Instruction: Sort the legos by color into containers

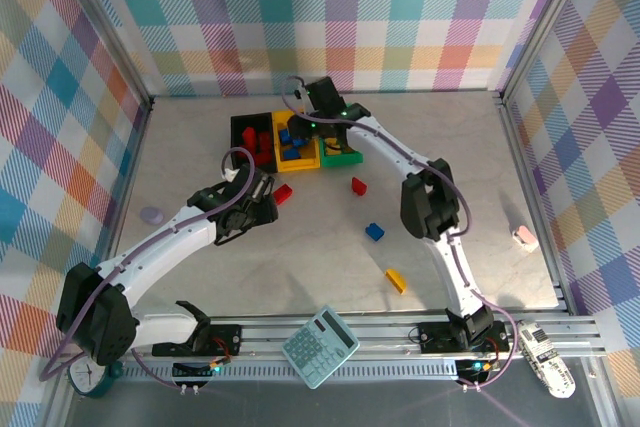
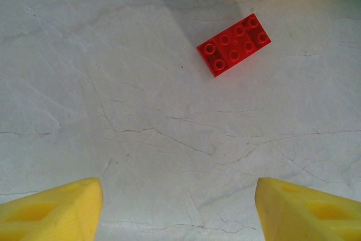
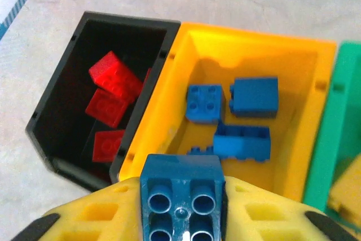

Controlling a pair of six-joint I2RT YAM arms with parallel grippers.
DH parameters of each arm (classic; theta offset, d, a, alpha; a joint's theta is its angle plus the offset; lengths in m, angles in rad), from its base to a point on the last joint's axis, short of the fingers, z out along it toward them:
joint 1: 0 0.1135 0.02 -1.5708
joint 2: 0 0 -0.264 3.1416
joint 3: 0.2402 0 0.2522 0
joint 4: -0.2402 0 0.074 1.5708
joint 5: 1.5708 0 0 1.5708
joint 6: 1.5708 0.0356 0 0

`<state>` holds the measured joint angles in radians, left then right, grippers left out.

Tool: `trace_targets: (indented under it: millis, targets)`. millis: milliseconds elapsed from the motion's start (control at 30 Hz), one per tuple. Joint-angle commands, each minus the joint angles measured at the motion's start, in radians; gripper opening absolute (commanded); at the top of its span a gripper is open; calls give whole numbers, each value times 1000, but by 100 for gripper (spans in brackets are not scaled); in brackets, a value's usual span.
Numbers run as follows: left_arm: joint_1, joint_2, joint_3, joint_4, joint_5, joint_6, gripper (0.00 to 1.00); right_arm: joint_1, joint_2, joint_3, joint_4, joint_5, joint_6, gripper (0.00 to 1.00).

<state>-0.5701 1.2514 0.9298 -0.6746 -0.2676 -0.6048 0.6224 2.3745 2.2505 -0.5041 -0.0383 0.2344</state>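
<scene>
Lego (image 3: 181, 196), blue, in right gripper (image 3: 181, 210) above yellow bin (image 3: 254, 35)

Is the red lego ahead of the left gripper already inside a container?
No, the red lego lies studs up on the bare table, with no container walls around it.

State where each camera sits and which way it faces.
Top external: above, behind the bases, looking down at the table; both arms show.
Left wrist: faces down at a red brick; open left gripper at bottom.
Right wrist: looks down into the yellow bin; right gripper holding a blue brick.
Shared: top and left wrist see that red brick.
</scene>
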Motion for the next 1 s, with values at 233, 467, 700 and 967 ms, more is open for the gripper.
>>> trace_targets:
  millis: [233,467,700,967]
  targets:
    - [38,65,21,64,53,92,71,5,38,177,-157,23,-62,59]
    - [56,159,46,201,76,288,75,-2,-319,-328,-16,70,-68,61]
    - [78,260,102,266,143,460,74,-37,-726,-791,65,-7,-1,66]
    - [113,415,199,240,203,607,73,-44,-1049,-1046,2,55,45,73]
